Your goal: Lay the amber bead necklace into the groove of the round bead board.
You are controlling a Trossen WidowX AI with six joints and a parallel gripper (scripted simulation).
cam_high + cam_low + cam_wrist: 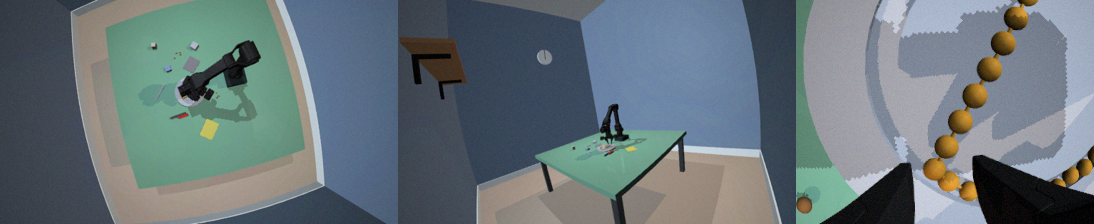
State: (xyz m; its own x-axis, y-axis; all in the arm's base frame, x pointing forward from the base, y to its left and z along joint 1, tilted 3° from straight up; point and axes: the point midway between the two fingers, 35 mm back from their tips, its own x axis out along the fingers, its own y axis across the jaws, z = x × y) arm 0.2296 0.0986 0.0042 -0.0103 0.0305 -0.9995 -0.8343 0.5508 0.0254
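The round pale bead board (192, 103) (836, 65) lies on the green table under the arm. The amber bead necklace (184, 95) (989, 69) lies on it. In the wrist view one run of beads cuts straight across the flat inside the groove, then bends sharply near the groove at the bottom. Beads at the lower right follow the groove's curve. My gripper (610, 143) (943, 169) is partly open and points down over the board. The bend shows between and just beyond its fingertips, with no bead pinched. The arm hides much of the board in the top view.
A red and black tool (179, 115) and a yellow square (209, 129) lie near the board. A thin grey stick (160, 92), a blue block (168, 68), a grey square (191, 64), a white block (194, 46), a beige block (153, 46) and small loose brown beads lie around it.
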